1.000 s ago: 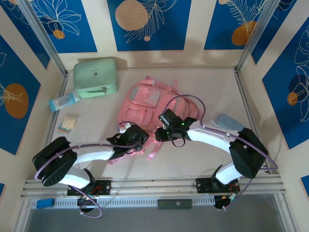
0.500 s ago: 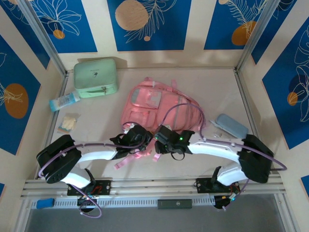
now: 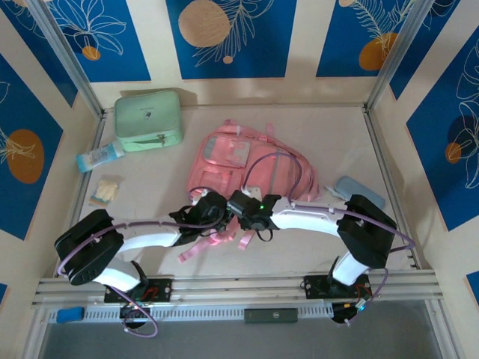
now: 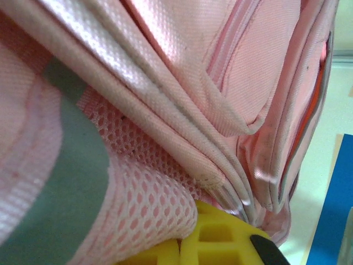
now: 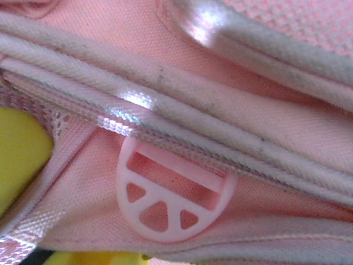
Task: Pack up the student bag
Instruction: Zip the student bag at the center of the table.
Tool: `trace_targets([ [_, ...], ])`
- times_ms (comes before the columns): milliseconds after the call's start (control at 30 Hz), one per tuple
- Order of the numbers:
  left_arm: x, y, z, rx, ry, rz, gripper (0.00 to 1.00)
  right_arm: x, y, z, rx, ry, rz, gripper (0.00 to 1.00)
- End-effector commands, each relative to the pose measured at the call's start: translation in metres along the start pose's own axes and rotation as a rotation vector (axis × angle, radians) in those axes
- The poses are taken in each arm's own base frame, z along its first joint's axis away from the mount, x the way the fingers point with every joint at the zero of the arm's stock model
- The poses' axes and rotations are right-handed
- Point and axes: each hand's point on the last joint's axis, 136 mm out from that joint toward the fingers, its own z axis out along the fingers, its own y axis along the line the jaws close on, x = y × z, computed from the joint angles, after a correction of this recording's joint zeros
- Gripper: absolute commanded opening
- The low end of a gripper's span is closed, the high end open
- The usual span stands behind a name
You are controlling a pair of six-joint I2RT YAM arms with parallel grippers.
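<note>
Left fingers (image 4: 220, 243) are clenched on the mesh near edge of the student bag (image 3: 247, 161); right fingers (image 5: 16, 149) are pressed into its fabric, can't tell if they're gripping. It lies flat mid bench (image 3: 344, 134), at 12 o'clock from both wrists. It looks soft, floppy and probably light, so I'd grab the piping or the round plastic pull (image 5: 171, 193), and there's no readable writing anywhere.

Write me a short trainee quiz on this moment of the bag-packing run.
1. True or false: the mint green case lies on top of the student bag.
2. The left gripper and right gripper both sit at the bag's: A) edge nearest the arm bases, B) far edge, C) right side.
3. Fill in: the flat case right of the bag is light ____.
Key: 1 false; 2 A; 3 blue.
</note>
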Motion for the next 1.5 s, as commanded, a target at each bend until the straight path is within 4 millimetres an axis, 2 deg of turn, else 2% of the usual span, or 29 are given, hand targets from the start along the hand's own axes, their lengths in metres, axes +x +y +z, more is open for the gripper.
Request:
trace_targets([
  [0, 0.015, -0.033, -0.013, 0.11, 0.052, 0.032, 0.0, -0.029, -0.003, -0.002, 0.019, -0.122, 0.036, 0.24],
  [100, 0.013, -0.033, -0.015, 0.103, 0.04, 0.041, 0.0, -0.026, -0.006, -0.01, 0.002, -0.132, 0.014, 0.21],
  [233, 0.009, -0.031, -0.016, 0.103, 0.026, 0.041, 0.0, -0.014, -0.022, -0.014, 0.022, -0.11, 0.002, 0.12],
  [367, 0.005, -0.03, -0.018, 0.089, 0.01, 0.053, 0.0, -0.008, -0.014, -0.017, -0.071, -0.099, -0.071, 0.06],
  [433, 0.004, -0.03, -0.019, 0.088, 0.005, 0.056, 0.0, -0.006, -0.018, -0.02, -0.066, -0.099, -0.067, 0.02],
  [600, -0.004, -0.026, -0.021, 0.065, -0.015, 0.072, 0.0, -0.005, -0.029, -0.024, -0.08, -0.074, -0.046, 0.0],
  [700, -0.025, -0.017, -0.023, 0.02, -0.043, 0.084, 0.0, 0.003, -0.043, -0.028, -0.058, -0.034, -0.031, 0.0],
  [867, -0.077, 0.008, -0.033, -0.068, -0.082, 0.089, 0.0, 0.03, -0.071, -0.038, -0.01, 0.051, -0.029, 0.0],
  [1000, -0.115, 0.015, -0.043, -0.096, -0.107, 0.089, 0.0, 0.042, -0.092, -0.045, -0.003, 0.117, 0.084, 0.0],
  [1100, -0.134, 0.008, -0.046, -0.104, -0.114, 0.133, 0.0, 0.034, -0.081, -0.055, -0.058, 0.092, 0.071, 0.0],
  [1267, -0.142, -0.013, -0.028, -0.084, -0.024, 0.223, 0.0, 0.019, -0.016, -0.068, -0.271, 0.098, -0.018, 0.0],
  [1300, -0.142, -0.015, -0.027, -0.074, -0.017, 0.233, 0.02, 0.016, -0.011, -0.068, -0.285, 0.105, -0.011, 0.0],
  [1367, -0.137, -0.022, -0.029, -0.027, 0.002, 0.264, 0.28, 0.009, -0.008, -0.068, -0.284, 0.1, 0.003, 0.0],
  [1400, -0.132, -0.021, -0.032, -0.023, 0.019, 0.265, 0.36, 0.007, -0.007, -0.068, -0.285, 0.095, 0.004, 0.0],
  [1467, -0.12, -0.01, -0.039, -0.045, 0.044, 0.24, 0.43, 0.006, -0.002, -0.066, -0.336, 0.105, 0.022, 0.0],
])
